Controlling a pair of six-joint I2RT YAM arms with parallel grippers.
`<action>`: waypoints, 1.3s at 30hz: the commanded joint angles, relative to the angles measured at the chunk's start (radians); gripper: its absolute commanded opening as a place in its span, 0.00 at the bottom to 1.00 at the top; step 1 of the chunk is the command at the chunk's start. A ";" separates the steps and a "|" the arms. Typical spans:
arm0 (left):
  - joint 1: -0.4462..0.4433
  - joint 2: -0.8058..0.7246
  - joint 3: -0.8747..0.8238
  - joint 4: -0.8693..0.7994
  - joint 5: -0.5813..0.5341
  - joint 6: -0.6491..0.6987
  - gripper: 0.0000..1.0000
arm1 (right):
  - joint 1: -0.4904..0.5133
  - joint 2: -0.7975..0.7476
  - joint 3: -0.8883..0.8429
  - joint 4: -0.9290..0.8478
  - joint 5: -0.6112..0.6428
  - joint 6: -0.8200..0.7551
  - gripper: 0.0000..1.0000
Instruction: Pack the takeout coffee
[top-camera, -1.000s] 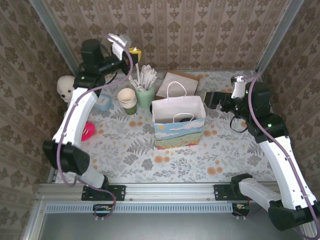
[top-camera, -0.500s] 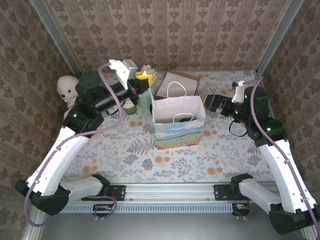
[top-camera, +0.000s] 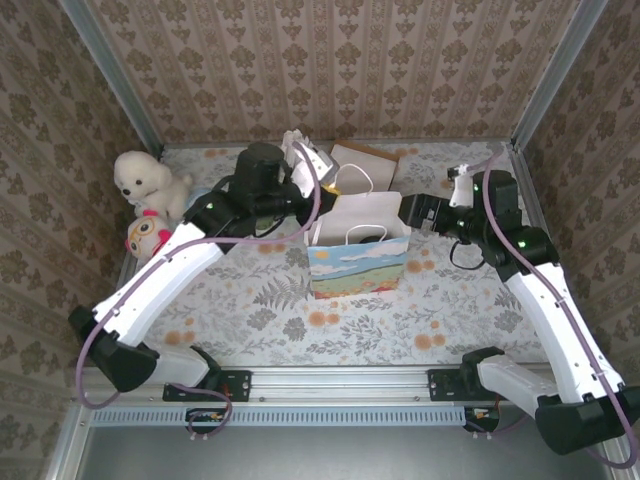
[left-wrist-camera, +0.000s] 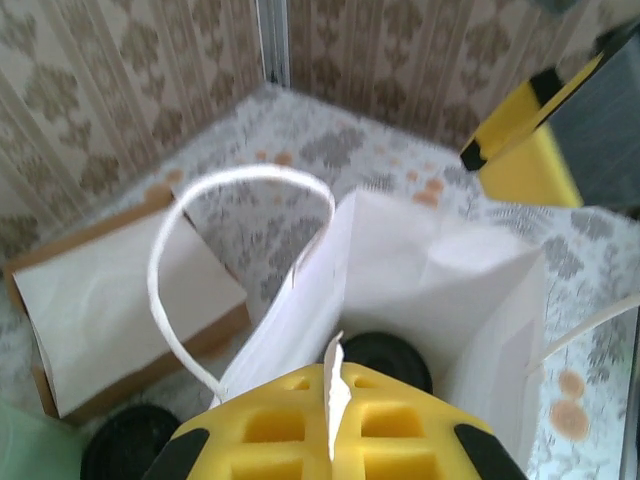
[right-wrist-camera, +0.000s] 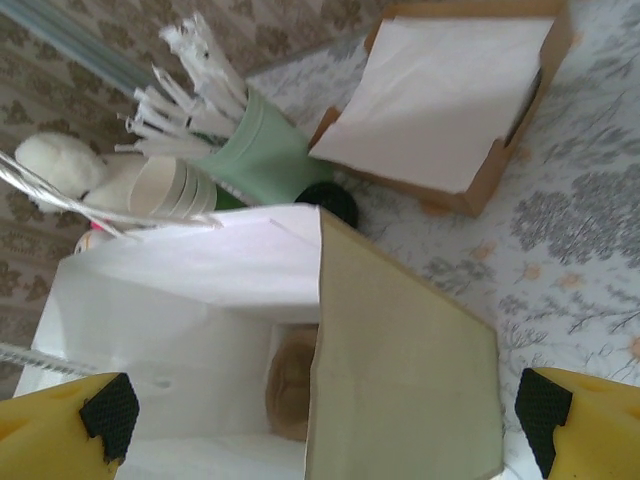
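Inside the paper bag (top-camera: 358, 265), the lidded coffee (right-wrist-camera: 328, 202) stands. The left claw (left-wrist-camera: 335, 430) pinches a white sliver (left-wrist-camera: 333, 370) over the bag's mouth. The right claw (right-wrist-camera: 325, 420) gapes wide, empty, at the bag's right side.

no readable text, labels, brands or numbers anywhere, bag (top-camera: 358, 268) front carries a painted landscape only, no lettering

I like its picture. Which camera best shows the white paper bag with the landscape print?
Top external: the white paper bag stands nearly whole, printed front and both handles visible. Left wrist catches its open top and one handle; right wrist looks inside it.
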 joint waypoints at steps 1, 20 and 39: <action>-0.012 0.034 0.071 -0.132 0.023 0.077 0.00 | 0.012 0.041 0.006 -0.062 -0.083 -0.011 1.00; 0.031 0.011 0.097 -0.215 0.017 -0.006 0.84 | 0.076 0.106 0.016 -0.050 -0.213 0.054 0.96; 0.377 -0.437 -0.461 0.023 -0.409 -0.631 1.00 | 0.392 0.310 0.105 0.168 0.012 0.247 0.98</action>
